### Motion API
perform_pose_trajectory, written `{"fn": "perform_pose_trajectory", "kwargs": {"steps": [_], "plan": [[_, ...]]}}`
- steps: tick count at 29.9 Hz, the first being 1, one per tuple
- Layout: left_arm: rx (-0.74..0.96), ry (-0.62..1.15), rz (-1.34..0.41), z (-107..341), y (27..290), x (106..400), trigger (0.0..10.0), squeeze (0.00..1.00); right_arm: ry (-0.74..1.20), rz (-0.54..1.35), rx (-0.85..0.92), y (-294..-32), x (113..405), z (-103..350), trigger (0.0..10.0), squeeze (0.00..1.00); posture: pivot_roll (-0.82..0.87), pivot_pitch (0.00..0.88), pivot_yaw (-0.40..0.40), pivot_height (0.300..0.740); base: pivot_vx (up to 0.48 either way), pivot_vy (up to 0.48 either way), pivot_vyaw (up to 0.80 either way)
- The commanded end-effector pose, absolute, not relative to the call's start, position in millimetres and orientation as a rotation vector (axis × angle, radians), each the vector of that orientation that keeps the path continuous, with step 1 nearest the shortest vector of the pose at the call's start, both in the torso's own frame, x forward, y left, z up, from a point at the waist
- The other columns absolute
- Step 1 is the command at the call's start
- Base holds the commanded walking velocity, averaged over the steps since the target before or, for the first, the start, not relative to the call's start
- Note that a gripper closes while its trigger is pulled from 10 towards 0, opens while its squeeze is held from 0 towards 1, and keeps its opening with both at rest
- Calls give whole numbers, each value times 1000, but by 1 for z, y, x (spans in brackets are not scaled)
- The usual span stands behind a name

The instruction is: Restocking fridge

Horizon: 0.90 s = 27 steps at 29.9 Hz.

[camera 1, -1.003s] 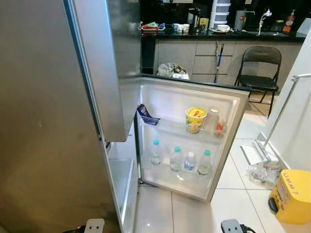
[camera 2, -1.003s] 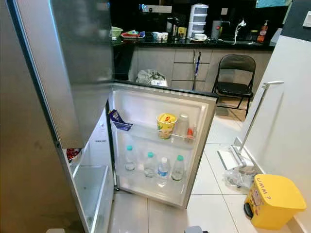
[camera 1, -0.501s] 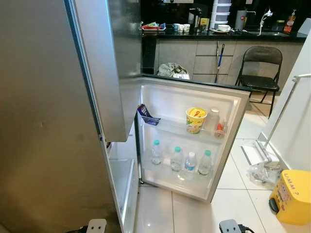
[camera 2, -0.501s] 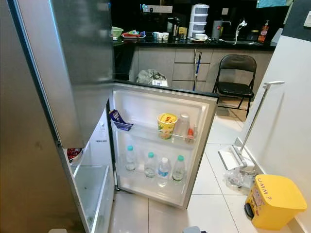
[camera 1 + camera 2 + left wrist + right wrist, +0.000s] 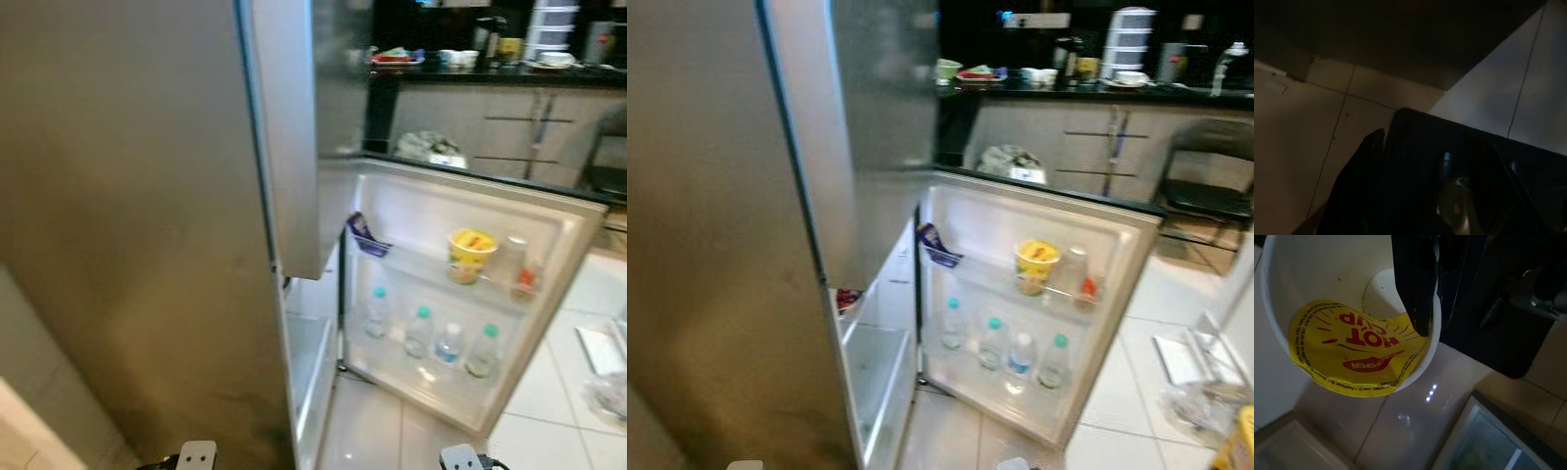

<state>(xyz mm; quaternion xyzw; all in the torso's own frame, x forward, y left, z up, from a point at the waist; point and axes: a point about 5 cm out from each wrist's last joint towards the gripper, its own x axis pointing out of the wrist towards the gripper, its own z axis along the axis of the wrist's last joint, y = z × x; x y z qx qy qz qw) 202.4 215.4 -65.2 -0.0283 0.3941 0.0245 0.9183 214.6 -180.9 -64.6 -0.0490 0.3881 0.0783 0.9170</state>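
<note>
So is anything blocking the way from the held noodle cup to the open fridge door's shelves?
Nothing visible does. The right gripper holds the white and yellow noodle cup; the white fridge door stands open ahead, though its upper shelf already carries items.

Home kitchen, open fridge (image 5: pixel 1038 294), cluttered counter (image 5: pixel 1097 90)

the open fridge door (image 5: pixel 1136 257) has two racks. the upper rack (image 5: pixel 999 279) carries a blue packet (image 5: pixel 933 244) leaning at its hinge end, then a yellow cup (image 5: pixel 1036 265), a pale bottle (image 5: pixel 1073 269) and something small and red (image 5: pixel 1087 290) bunched near the outer end. the lower rack (image 5: pixel 1004 384) has four water bottles (image 5: pixel 1021 354) upright in a row, green and white caps. inside the fridge there's a clear drawer (image 5: pixel 872 367) low down, something red (image 5: pixel 847 297) on the shelf above it.
</note>
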Motion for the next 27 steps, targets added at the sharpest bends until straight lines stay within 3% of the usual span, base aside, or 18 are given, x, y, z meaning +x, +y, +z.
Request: {"fn": "perform_pose_trajectory", "kwargs": {"steps": [1,27], "plan": [[-61,823,55,-68,215,198,10000,0,820,154,-99,-182,210,-67,10000,0,-2,53,1,740,0,0,800],[-57,821,34,-66,214,203,10000,0,828,141,-93,-184,209,-68,10000,0,-6,63,11,740,0,0,800]]}}
